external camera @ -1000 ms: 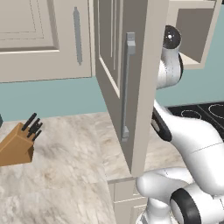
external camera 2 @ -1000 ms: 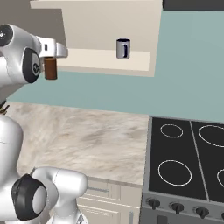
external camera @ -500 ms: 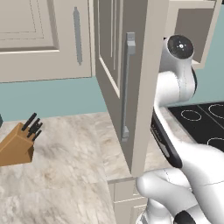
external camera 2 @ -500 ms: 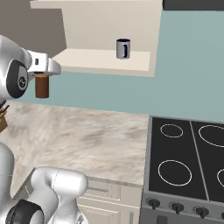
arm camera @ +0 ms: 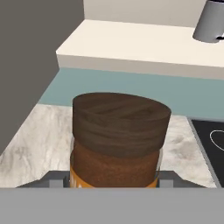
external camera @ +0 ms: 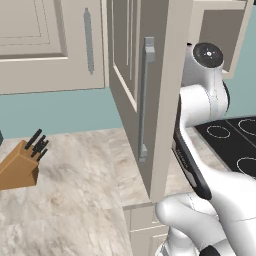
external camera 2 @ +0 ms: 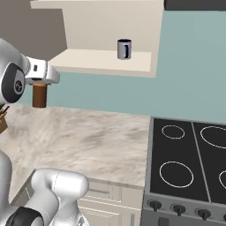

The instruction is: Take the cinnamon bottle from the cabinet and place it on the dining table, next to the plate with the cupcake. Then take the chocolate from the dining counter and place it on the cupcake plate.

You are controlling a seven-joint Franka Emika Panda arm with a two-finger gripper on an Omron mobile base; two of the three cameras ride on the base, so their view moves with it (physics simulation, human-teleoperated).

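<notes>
The cinnamon bottle (external camera 2: 39,95) is a brown jar with a dark wooden lid (arm camera: 120,118). It hangs in the air over the left part of the marble counter (external camera 2: 97,141), clear of the cabinet shelf (external camera 2: 101,62) and below its level. My gripper (external camera 2: 40,84) is shut on the bottle from the front. In the hand view the bottle (arm camera: 114,164) sits between the two fingertips of my gripper (arm camera: 113,180). The plate, cupcake, chocolate and dining table are out of view.
A grey mug (external camera 2: 124,48) stands on the open cabinet shelf. The open cabinet door (external camera: 145,100) juts out left of the arm. A knife block (external camera: 20,167) sits at the counter's left. A black stove (external camera 2: 190,163) lies to the right.
The arm has drawn back from the cabinet, carrying the bottle left and a little lower in the right base view. The mug has not moved.
</notes>
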